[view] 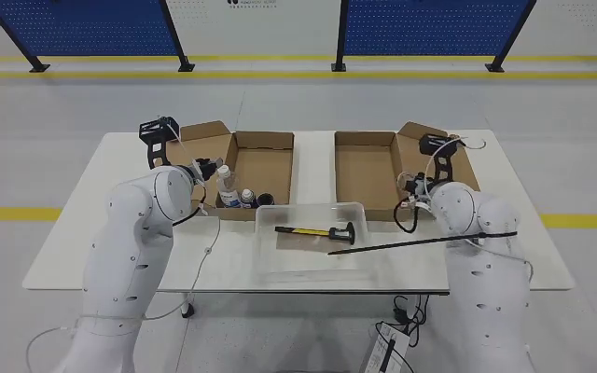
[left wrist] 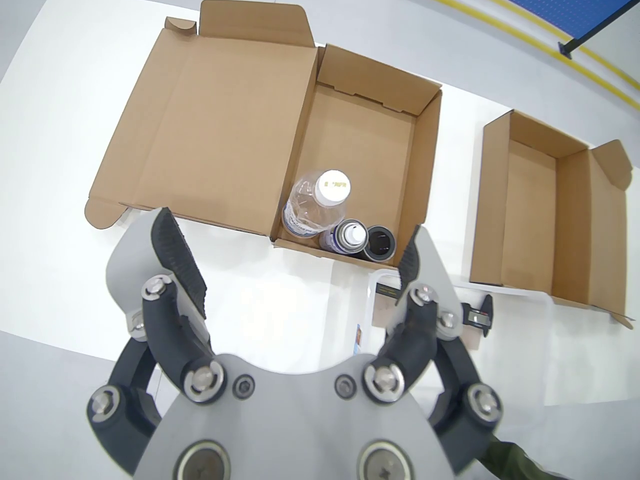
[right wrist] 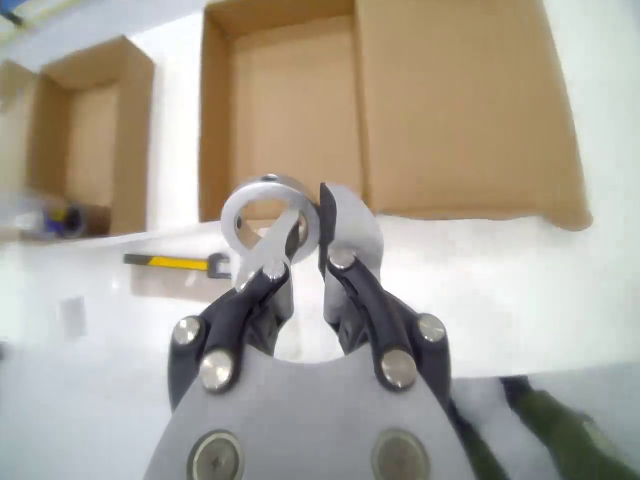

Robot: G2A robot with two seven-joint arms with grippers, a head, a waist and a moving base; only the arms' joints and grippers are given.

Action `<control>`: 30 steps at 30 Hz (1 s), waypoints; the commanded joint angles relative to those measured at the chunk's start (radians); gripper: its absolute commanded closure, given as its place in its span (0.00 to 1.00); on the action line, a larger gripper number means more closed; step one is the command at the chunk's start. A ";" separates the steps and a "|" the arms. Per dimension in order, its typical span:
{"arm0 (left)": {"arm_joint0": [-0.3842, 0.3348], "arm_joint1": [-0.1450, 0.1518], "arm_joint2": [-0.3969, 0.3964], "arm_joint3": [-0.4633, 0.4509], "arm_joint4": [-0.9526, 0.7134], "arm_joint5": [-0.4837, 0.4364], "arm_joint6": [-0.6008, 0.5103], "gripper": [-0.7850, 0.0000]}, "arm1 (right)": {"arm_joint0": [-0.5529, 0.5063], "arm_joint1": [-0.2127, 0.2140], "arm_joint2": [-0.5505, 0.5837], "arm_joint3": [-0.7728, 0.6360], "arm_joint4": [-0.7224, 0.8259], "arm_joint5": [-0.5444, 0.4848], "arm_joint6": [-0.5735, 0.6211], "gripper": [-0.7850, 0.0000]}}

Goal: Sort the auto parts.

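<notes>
My right gripper (right wrist: 311,222) is shut on a silver metal ring (right wrist: 250,212), one finger through its hole. It hangs over the table in front of the empty right cardboard box (right wrist: 290,102), and appears in the top view as the right gripper (view: 413,185). My left gripper (left wrist: 289,227) is open and holds nothing, high above the front of the left box (left wrist: 360,147), by the left gripper (view: 202,172) spot in the top view. That box holds a clear bottle (left wrist: 320,207), a spray can (left wrist: 345,237) and a black cylinder (left wrist: 380,244).
A clear tray (view: 312,266) sits at the table's front middle with a yellow and black caliper (view: 317,230) in it. A long thin black rod (view: 410,244) reaches from my right arm over the tray's right rim. Both box lids are folded outward.
</notes>
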 commanded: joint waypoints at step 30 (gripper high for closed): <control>0.000 0.000 0.000 0.000 0.000 0.000 0.000 0.00 | 0.435 -0.089 -0.325 0.881 0.055 0.001 -0.097 1.00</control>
